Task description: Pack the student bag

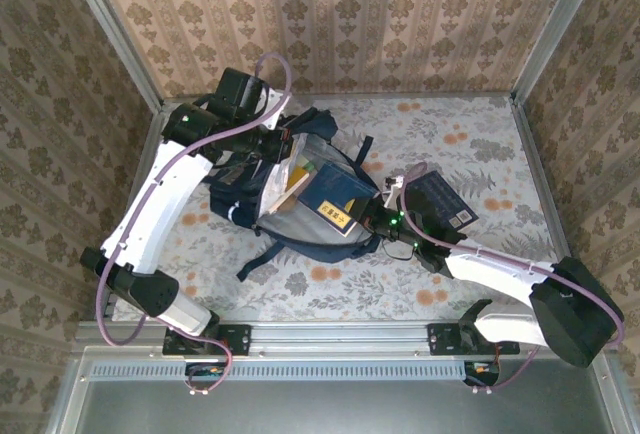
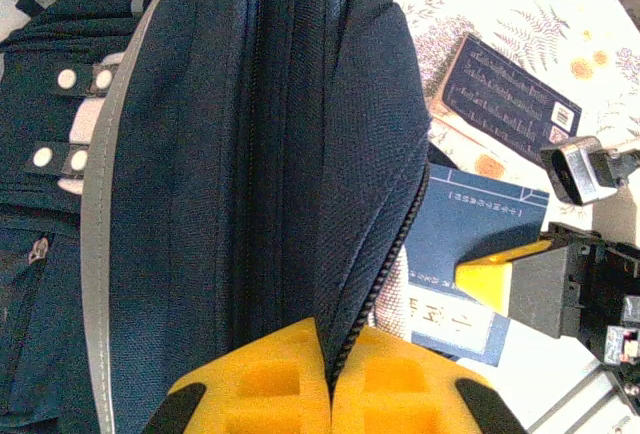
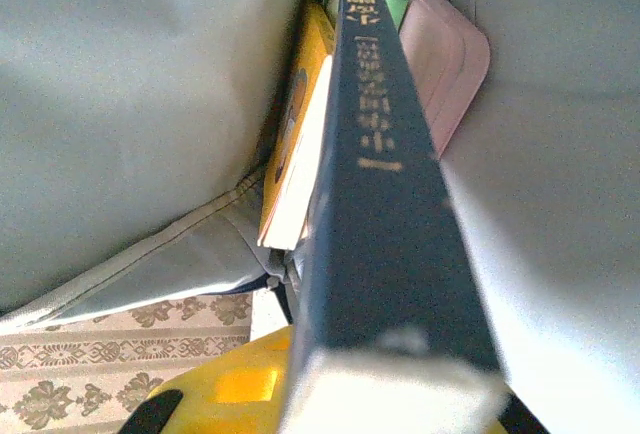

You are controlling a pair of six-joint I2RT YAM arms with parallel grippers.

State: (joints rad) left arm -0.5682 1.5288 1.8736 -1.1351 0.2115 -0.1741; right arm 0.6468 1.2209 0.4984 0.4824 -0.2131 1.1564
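The student bag (image 1: 240,199) lies open on the table, its grey lining (image 1: 290,222) showing. My left gripper (image 1: 276,144) is shut on the bag's zipper edge (image 2: 385,254) at the far side of the opening, its yellow fingers (image 2: 270,384) pinching the navy fabric (image 2: 250,154). A navy book with a yellow label (image 1: 340,204) is partly inside the opening, and my right gripper (image 1: 376,216) is shut on it. In the right wrist view the navy book's spine (image 3: 385,174) runs into the bag beside a yellow book (image 3: 295,144) and a pink flat item (image 3: 440,54).
A second dark book (image 1: 445,202) lies flat on the floral tablecloth just right of the right gripper; the same dark book (image 2: 510,89) appears in the left wrist view. Metal frame posts (image 1: 545,39) and wallpapered walls bound the table. Bag straps (image 1: 262,259) trail toward the near edge.
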